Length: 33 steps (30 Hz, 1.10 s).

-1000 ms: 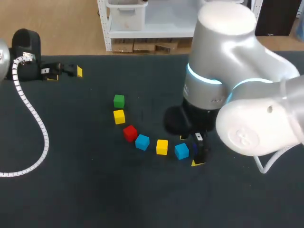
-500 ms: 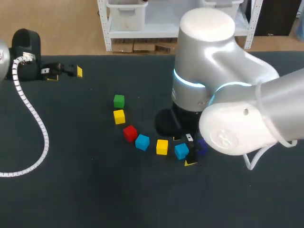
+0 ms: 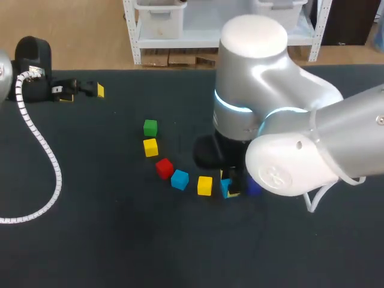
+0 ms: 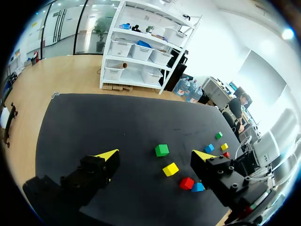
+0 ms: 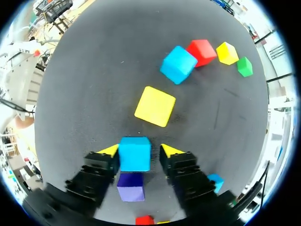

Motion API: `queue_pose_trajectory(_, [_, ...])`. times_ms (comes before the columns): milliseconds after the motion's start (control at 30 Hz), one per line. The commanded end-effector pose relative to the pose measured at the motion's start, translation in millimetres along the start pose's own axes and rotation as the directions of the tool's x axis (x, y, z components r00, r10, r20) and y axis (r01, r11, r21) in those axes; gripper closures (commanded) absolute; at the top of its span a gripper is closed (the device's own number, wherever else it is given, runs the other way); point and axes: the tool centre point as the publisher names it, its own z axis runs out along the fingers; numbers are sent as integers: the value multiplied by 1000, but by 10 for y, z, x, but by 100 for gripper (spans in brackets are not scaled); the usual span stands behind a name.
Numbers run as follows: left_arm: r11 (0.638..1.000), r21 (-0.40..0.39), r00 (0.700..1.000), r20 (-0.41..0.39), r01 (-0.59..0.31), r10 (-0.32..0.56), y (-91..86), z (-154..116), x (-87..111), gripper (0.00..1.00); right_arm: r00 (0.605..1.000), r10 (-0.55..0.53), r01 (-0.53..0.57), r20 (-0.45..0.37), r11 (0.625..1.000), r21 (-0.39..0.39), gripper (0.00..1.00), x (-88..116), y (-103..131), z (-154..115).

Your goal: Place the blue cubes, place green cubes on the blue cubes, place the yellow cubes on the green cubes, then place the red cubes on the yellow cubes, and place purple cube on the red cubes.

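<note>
**Progress:** at the very start, by my reading. No cube sits on another in any view. All lie singly on the table (image 3: 108,240), in a loose arc abt mid-table.

**Right gripper** (image 5: 139,150): down at table level, fingers spread and straddling the near blue cube (image 5: 135,155). One pad looks to be against the cube's side; the other shows a gap. So not clamped, and nothing is carried. The cube rests flat on the table, abt mid-table and a little toward the right edge. In the head view the arm covers most of it.

**Purple cube** (image 5: 130,187): just behind that blue cube, under the gripper body. Touching or not, cannot tell.

**Ahead of the fingers, in order:**
- near yellow cube (image 5: 155,106)
- second blue cube (image 5: 178,64)
- red cube (image 5: 202,51), just beside the 2nd blue
- far yellow cube (image 5: 227,52)
- green cube (image 5: 244,66)

**Left gripper** (image 3: 84,92): fingers wide apart, empty, parked near the table's far left corner, well apart from all cubes.

**Outstanding:** blue base, green, yellow, red and purple layers, i.e. everything. Step in hand appears to be the grasp of the 1st blue cube.

**Note:** a third blue cube (image 5: 215,181) shows partly hidden beside the gripper body, so full inventory is not confirmed.
</note>
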Motion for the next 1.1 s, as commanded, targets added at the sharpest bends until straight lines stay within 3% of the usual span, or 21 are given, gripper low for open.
queue_pose_trajectory(33, [1000, 12, 1000, 8, -3, 2, 27, -5, 19, 0, 999, 49, -49, -3, 999, 8, 100, 15, -64, -71])
queue_pose_trajectory(400, [1000, 12, 1000, 8, -3, 2, 27, -5, 19, 0, 993, 117, -117, -9, 993, 25, 100, 50, -527, -112])
queue_pose_trajectory(800, [1000, 12, 1000, 8, -3, 2, 27, -5, 19, 0, 989, 141, -139, -37, 989, 39, 100, 250, -1002, -156])
queue_pose_trajectory(1100, [1000, 12, 1000, 8, -3, 2, 27, -5, 19, 0, 986, 161, -160, -39, 987, 27, 100, 293, -1177, -88])
